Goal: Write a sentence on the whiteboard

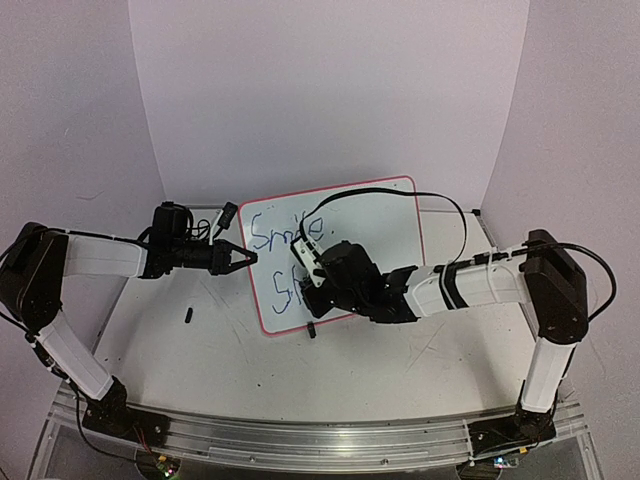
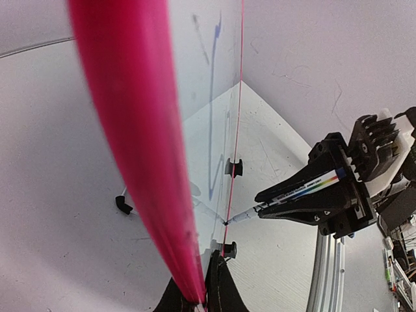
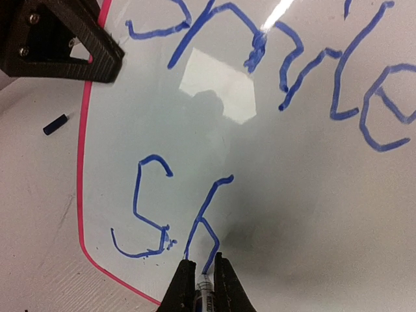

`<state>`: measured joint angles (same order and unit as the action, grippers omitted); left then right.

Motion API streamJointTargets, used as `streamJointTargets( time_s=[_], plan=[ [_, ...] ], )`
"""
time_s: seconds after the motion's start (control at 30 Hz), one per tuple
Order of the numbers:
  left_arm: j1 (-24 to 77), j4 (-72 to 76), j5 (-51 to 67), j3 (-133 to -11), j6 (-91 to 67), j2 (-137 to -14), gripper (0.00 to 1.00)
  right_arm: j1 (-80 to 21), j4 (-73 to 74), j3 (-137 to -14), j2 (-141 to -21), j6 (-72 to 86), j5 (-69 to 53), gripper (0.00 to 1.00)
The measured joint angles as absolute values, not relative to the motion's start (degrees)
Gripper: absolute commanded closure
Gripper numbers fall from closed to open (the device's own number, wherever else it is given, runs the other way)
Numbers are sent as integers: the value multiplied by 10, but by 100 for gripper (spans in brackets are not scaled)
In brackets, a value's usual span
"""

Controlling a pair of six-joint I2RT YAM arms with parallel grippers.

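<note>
Two claws, both closed: nearest, the right gripper [image 3: 200, 268] pinches a marker [image 3: 204, 291], its tip touching the whiteboard [image 1: 400, 225] at the foot of the "h". The left gripper [image 1: 238, 257] clamps the propped board's left frame. Blank surface lies rightward of the tip, beneath "Smile."

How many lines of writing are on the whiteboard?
2: upper line across the whiteboard, lower line begun at the marker tip; the right arm may hide more.
</note>
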<state>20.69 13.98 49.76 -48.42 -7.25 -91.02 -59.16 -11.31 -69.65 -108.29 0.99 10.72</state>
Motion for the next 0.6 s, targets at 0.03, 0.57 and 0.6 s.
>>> streamJointTargets(
  time_s=[0.03, 0.57, 0.6],
  plan=[
    [207, 140, 498, -484, -72, -910, 100, -592, -113, -691, -1083, 15, 105, 100],
    [207, 140, 498, -484, -72, -910, 100, -592, -103, -668, -1013, 35, 95, 100],
    [207, 140, 498, -484, -72, -910, 100, -588, -108, -668, -992, 32, 95, 100]
  ],
)
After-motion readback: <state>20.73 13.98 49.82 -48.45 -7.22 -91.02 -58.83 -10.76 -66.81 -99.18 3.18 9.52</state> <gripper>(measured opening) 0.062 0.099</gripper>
